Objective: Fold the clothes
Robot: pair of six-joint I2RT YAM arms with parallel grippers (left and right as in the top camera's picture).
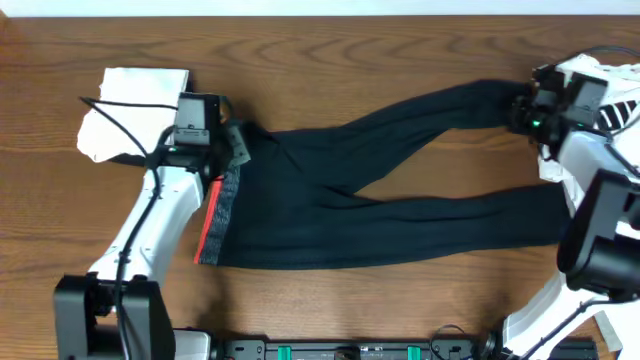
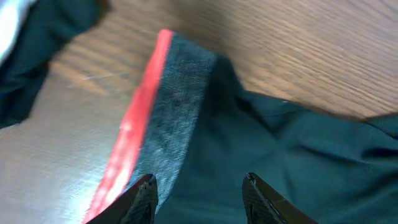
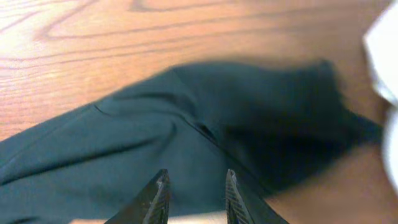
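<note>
Long black leggings (image 1: 330, 200) lie spread on the wooden table, with the grey waistband and its red-orange edge (image 1: 212, 215) at the left and both legs running to the right. My left gripper (image 1: 238, 142) hovers over the waistband's top corner. In the left wrist view the left gripper (image 2: 199, 182) stands open above the black fabric (image 2: 298, 143), just right of the waistband (image 2: 168, 106). My right gripper (image 1: 520, 108) is at the end of the upper leg. Seen from the right wrist, the right gripper (image 3: 196, 179) is open over that leg's fabric (image 3: 155, 130), gripping nothing.
A white folded cloth (image 1: 135, 110) lies at the back left, just beyond the left arm. The white right arm (image 1: 590, 150) stands over the ends of both legs. Bare wood runs along the far edge (image 1: 350, 40). A white shape (image 3: 382, 37) sits at the right wrist view's right edge.
</note>
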